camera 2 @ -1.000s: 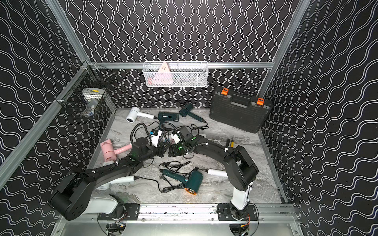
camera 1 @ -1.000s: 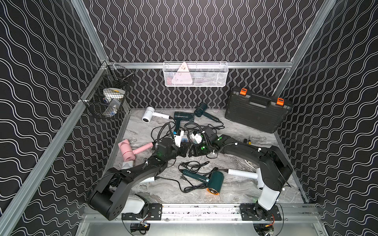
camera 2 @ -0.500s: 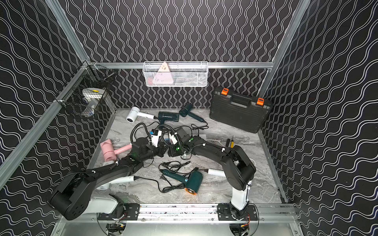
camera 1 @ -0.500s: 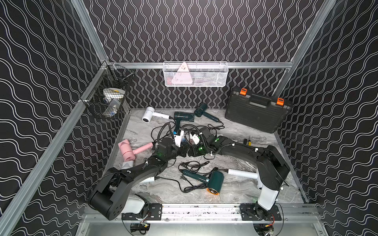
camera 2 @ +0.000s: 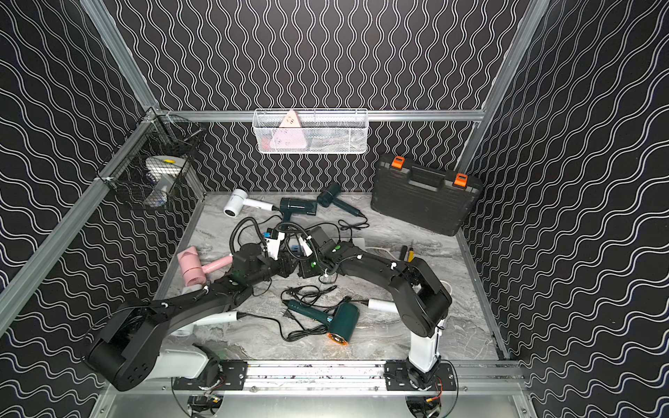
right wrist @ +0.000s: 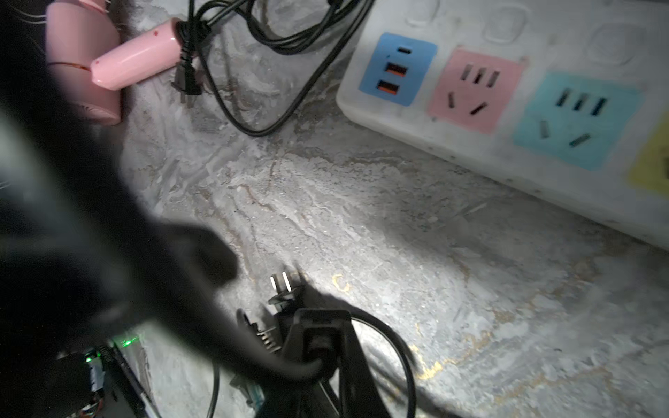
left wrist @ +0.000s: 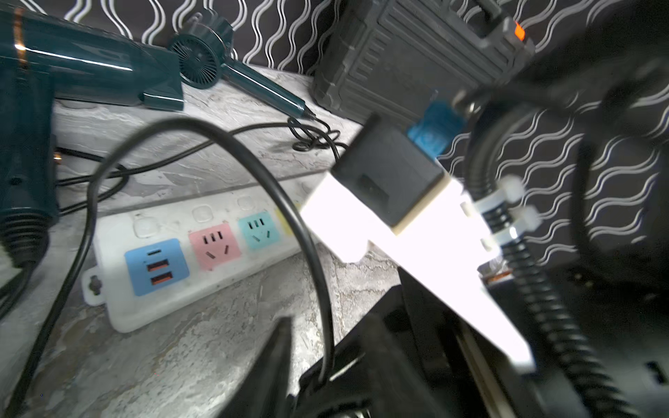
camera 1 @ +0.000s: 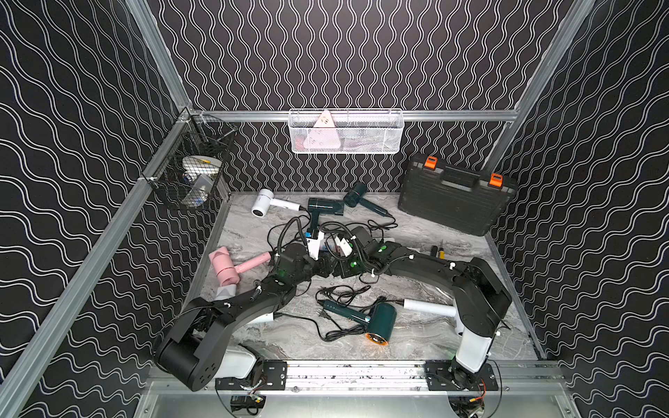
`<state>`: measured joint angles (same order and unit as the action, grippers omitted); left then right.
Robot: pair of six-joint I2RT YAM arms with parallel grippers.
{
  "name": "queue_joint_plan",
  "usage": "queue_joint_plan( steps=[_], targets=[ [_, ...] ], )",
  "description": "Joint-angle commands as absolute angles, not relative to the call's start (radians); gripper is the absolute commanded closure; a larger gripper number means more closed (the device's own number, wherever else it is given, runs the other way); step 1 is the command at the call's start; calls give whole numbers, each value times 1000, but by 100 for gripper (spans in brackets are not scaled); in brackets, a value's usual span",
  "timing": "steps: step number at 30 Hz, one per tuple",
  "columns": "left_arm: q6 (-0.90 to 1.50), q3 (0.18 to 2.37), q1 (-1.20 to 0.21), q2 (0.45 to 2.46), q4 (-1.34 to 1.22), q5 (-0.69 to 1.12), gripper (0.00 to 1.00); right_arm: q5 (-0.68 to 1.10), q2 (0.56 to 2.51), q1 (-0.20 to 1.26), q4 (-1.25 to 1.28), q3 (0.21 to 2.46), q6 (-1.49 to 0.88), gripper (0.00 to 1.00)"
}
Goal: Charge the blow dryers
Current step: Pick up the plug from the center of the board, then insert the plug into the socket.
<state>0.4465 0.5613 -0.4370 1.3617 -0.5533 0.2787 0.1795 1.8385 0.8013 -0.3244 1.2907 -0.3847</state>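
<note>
- The marble table (camera 1: pixel 416 340) is read here as a clock face, with the back wall at twelve and the robot's rail at six. A black toolcase (camera 1: pixel 456 197) sits at about two o'clock.
- The left arm (camera 1: pixel 231 318) and the right arm (camera 1: pixel 434 266) both reach in to the centre, with their wrists close together.
- A white power strip (left wrist: pixel 119 304) lies flat at the centre, largely hidden by the arms in both top views. Its blue, pink and teal sockets face up.
- A pink dryer (camera 1: pixel 226 266) lies at nine o'clock and a white dryer (camera 1: pixel 262 206) at eleven. A boxy green dryer (camera 1: pixel 324 207) and a round green dryer (camera 1: pixel 356 191) lie side by side near twelve. A third green dryer (camera 1: pixel 380 320) lies at about six, with loose cord around its handle.
- The left gripper (left wrist: pixel 336 325) seems to have its fingers apart, with a black cord (left wrist: pixel 315 253) running down between them, though that view is blurred.
- The right gripper (right wrist: pixel 315 336) is clamped on a plug (right wrist: pixel 284 295) held up above the table top, near the strip's blue end. The plug's two prongs stick out beyond the fingertips.
</note>
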Motion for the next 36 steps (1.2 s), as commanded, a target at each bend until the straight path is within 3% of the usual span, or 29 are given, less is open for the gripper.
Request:
queue_joint_plan(
  steps=[1, 5, 6, 13, 23, 36],
  targets=[
    [449, 553, -439, 1342, -585, 257, 33, 100, 1830, 801, -315, 1296, -401, 99],
    [461, 544, -438, 1309, -520, 138, 4, 25, 1822, 767, -338, 1314, -405, 99],
    [464, 543, -437, 1299, -502, 107, 1, 9, 1821, 756, -343, 1320, -406, 99],
    [504, 541, -414, 1268, -387, -68, 1, -111, 1848, 665, -347, 1368, -407, 99],
    [552, 528, -352, 1285, -396, -32, 1, -214, 1967, 631, -326, 1448, -401, 99],
    [554, 519, -344, 1273, -405, -28, 1, -220, 2017, 629, -299, 1476, -400, 99]
  ],
)
